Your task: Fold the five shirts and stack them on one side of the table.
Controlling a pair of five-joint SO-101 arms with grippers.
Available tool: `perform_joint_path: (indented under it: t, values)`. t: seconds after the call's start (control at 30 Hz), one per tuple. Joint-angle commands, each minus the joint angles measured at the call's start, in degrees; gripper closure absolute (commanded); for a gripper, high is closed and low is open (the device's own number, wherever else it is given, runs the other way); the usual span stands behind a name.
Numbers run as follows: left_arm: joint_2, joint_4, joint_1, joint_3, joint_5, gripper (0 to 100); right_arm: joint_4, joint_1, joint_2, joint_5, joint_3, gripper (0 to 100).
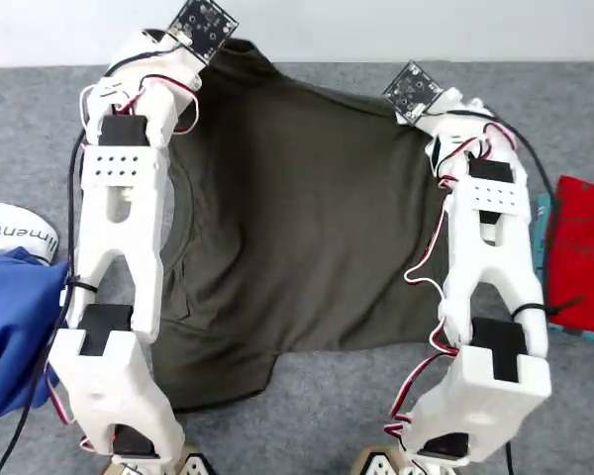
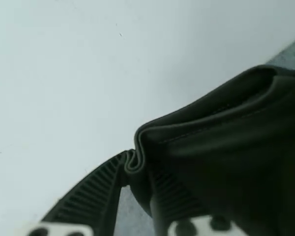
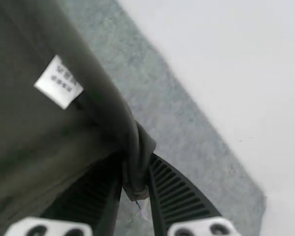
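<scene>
Both the left gripper (image 2: 135, 167) and right gripper (image 3: 135, 178) pinch the far edge of the dark green shirt (image 1: 297, 218).

A dark olive shirt (image 1: 297, 218) of soft, matt cloth lies on a table (image 1: 356, 396) covered in grey, rough, felt-like fabric. A small white cloth label (image 3: 59, 81) is sewn to the shirt. The left arm (image 1: 119, 228) and right arm (image 1: 490, 247) are matt white plastic. The left gripper (image 2: 132, 164) and right gripper (image 3: 135, 184) have black, ribbed, matt plastic jaws. At 3 o'clock lies red cloth (image 1: 584, 252); at 8 o'clock, smooth blue cloth (image 1: 10, 327). The wall (image 2: 88, 73) is smooth, matt white.
</scene>
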Motion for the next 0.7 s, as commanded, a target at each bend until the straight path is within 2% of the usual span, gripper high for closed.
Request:
perform_joint_path:
  t: [0.0,0.2,0.33,0.43,0.53,0.67]
  values:
    - [-3.96,4.04,-2.55,-4.09,-5.71,99,2.95,-0.66,-0.4,0.79,-3.69,98.8]
    - [-4.92,2.55,-3.69,-6.9,-6.77,99,2.95,-2.59,-0.31,0.79,-3.69,98.8]
    - [-4.84,-3.16,-3.25,-6.81,-6.86,99,2.86,-2.59,-0.31,1.14,-3.96,98.8]
    - [-4.04,-5.63,-2.73,-6.81,-9.49,99,2.77,-2.51,-0.4,4.57,-3.96,98.8]
    - [-2.81,-5.71,-2.37,-6.99,-12.48,99,1.54,-2.42,-0.57,5.8,-3.96,98.8]
    - [-3.16,-3.25,-1.41,-6.73,-12.22,99,0.92,-2.42,-1.1,5.98,-4.04,98.8]
